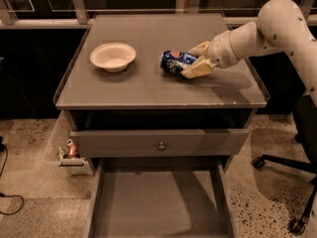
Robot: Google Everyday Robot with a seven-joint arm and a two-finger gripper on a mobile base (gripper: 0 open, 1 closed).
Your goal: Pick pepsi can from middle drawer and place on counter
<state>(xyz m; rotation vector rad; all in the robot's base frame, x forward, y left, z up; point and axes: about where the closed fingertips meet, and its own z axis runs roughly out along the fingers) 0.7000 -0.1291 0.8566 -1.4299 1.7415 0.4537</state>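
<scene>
The pepsi can (175, 62) lies on its side on the counter (148, 88), right of centre. My gripper (194, 59) comes in from the right and is opening around the pepsi can, one finger (197, 69) in front of it and one behind. The can looks to be resting on the counter top or just above it. The middle drawer (158, 202) is pulled out at the bottom of the view, and its grey floor is bare.
A white bowl (113, 56) stands on the counter's left half. A shut drawer front with a round knob (161, 146) sits above the open drawer. A small reddish-orange can (72, 148) sits on a ledge at the left. An office chair base (282, 182) is at the right.
</scene>
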